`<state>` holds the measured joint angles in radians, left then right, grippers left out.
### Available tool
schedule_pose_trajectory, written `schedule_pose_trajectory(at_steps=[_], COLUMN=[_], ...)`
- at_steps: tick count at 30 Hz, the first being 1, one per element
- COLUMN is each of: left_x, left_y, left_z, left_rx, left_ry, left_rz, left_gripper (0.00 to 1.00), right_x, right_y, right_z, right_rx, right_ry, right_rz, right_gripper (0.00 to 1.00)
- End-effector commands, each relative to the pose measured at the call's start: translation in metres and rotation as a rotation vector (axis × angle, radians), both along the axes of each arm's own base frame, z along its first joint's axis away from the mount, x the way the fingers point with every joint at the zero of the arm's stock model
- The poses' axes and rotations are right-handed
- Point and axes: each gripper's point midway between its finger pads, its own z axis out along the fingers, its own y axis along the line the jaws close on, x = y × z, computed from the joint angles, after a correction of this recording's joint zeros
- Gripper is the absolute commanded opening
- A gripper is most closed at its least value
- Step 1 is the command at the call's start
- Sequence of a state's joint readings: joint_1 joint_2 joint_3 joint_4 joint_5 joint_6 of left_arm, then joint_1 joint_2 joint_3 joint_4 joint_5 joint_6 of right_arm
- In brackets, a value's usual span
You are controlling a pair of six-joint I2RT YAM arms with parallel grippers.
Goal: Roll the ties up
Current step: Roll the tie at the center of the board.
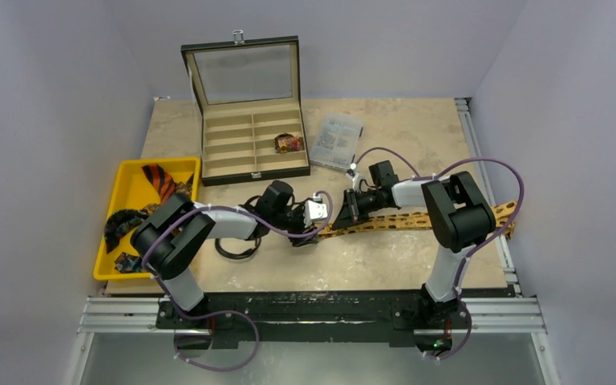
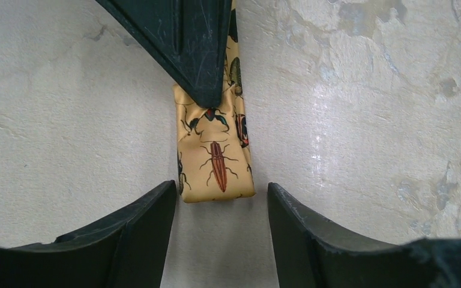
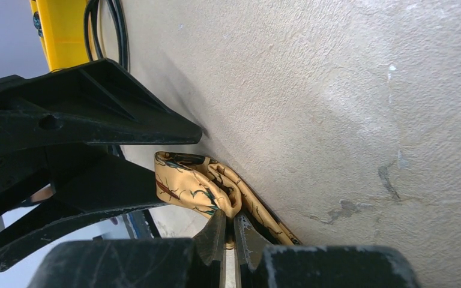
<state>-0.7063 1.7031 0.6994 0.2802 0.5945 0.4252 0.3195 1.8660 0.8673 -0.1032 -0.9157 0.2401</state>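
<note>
My fingers [image 2: 126, 240] are black; the tie [image 2: 216, 168] is tan-gold, printed with red and green beetles; the worktop [image 2: 366, 120] is mottled beige.

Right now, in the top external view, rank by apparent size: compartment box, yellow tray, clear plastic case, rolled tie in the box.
1. compartment box, counting its raised lid
2. yellow tray, about matching the box's base alone
3. clear plastic case
4. rolled tie
</note>
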Motion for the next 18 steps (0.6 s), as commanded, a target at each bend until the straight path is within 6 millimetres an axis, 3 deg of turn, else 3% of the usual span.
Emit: schedule_pose_trajectory(at_steps=[1,6,12,15,18], left_x=[0.018,0.022,0.026,0.026,0.024], left_y=[-0.015,-0.031,-0.049,-0.057,-0.061], left_z=[0.02,0.037,0.052,0.051,0.037], left_rx=[-0.079,-0.131,-0.173,-0.173,-0.137], left_ry=[-0.04,-0.072,-0.064,-0.056,-0.019], left_rz=[0.035,0.022,0.018,0.009,0.006], left_gripper=[0.55,0.41,0.35,0.35,0.35], right_x=[0.002,-0.001,0.001,0.003,0.003], right_y=[-0.003,-0.004,-0.004,-0.004,-0.003], right_z=[-0.002,-0.006,-0.006,-0.005,-0.004], right_rx=[-0.004,-0.015,-0.016,-0.015,-0.01], right_ry=[-0.048,-0.044,-0.045,-0.05,-0.047], right_rz=[0.022,0.023,0.018,0.014,0.016], right_gripper=[0.0,0.0,0.0,0.0,0.0])
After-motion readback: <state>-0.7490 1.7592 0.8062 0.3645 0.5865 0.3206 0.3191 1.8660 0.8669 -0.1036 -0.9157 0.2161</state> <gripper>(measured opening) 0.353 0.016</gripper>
